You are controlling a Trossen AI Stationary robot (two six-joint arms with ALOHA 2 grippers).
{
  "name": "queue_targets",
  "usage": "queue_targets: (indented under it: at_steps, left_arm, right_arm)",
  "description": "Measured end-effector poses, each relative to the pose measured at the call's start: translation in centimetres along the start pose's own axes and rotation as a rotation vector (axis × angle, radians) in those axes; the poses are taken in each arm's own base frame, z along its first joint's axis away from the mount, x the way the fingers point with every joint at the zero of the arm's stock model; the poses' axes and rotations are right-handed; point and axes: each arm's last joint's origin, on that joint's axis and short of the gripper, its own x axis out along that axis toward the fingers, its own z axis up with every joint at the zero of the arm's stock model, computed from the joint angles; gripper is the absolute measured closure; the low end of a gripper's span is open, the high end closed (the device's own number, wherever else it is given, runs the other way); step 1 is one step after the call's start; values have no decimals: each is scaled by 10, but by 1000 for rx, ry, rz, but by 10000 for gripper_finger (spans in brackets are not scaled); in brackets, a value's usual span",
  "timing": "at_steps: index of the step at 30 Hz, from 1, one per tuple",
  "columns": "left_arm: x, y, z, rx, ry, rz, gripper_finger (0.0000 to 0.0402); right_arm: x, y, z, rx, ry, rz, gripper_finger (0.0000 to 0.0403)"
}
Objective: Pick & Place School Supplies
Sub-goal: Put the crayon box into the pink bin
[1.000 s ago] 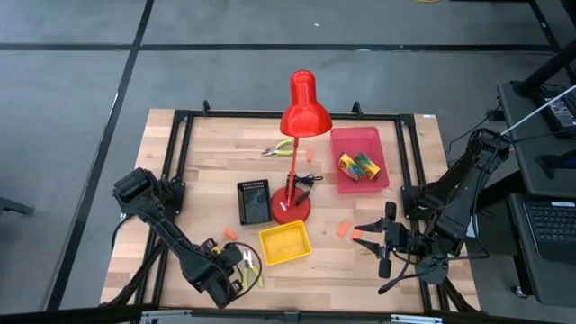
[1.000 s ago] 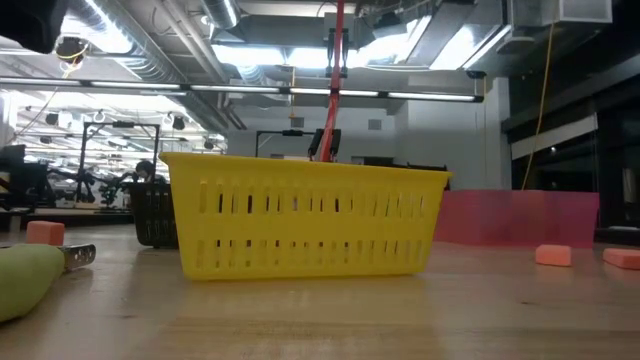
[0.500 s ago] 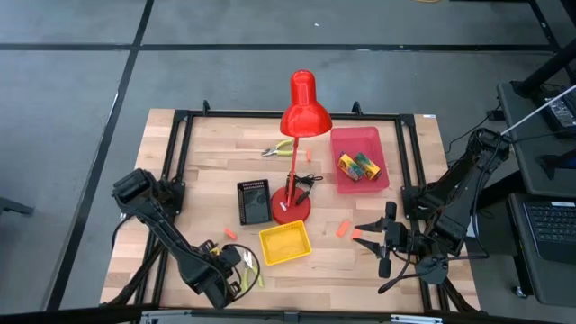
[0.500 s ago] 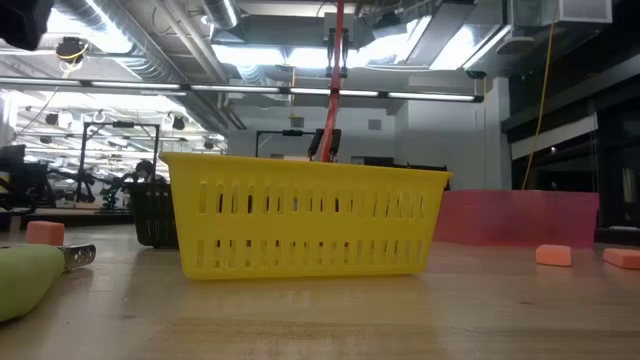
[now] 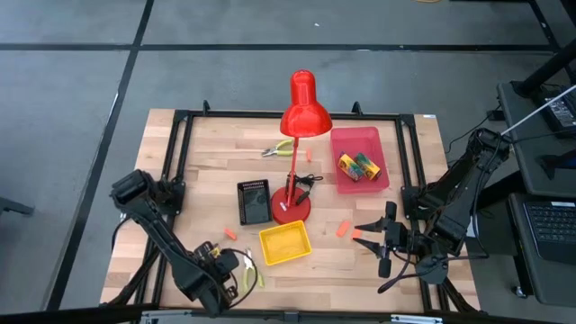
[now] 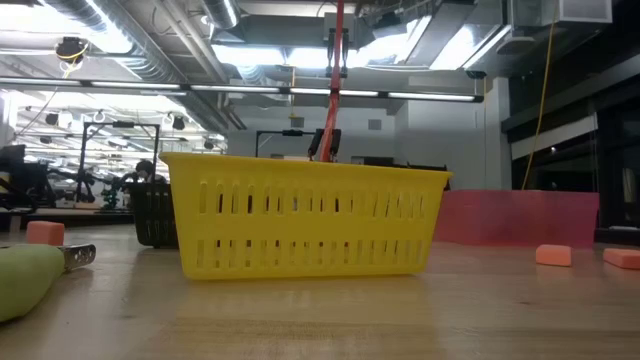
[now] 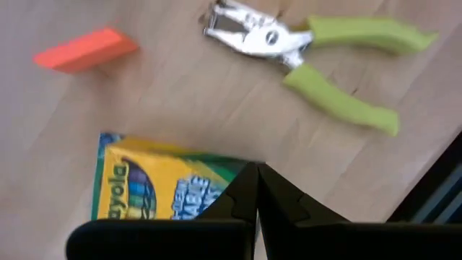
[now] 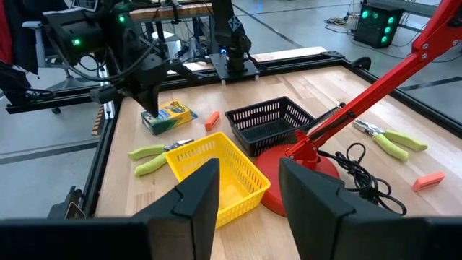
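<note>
With fingers pressed together, the left tool (image 7: 256,189) hovers over the yellow-and-green cardboard crayon box (image 7: 162,189) at the wooden counter's (image 5: 216,144) seven o'clock corner, so descending now would likely shove it, not grip it.

crayon box (image 7: 170,189): near end hidden behind left end effector (image 7: 256,189) | pliers (image 6: 30,275): cut by low-view edge
</note>
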Motion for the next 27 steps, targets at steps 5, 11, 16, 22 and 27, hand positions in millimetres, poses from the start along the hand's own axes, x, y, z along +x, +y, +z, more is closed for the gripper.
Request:
queue_targets:
  at_steps: [5,11,16,22,27]
  left_arm:
    - [-2,1,-9,-11,-17,9,400]
    - [9,-2,-13,-2,-12,37,400]
    - [25,-7,-17,19,4,57,400]
    - [28,-9,-14,30,-31,56,400]
    - [34,-11,-2,55,-75,47,400]
  right_arm:
    - [0,0,0,2,1,-1,257]
    - [0,0,0,5,1,0,257]
    - [0,0,0,6,1,0,257]
    - [0,0,0,6,1,0,257]
    - [0,0,0,7,2,1,257]
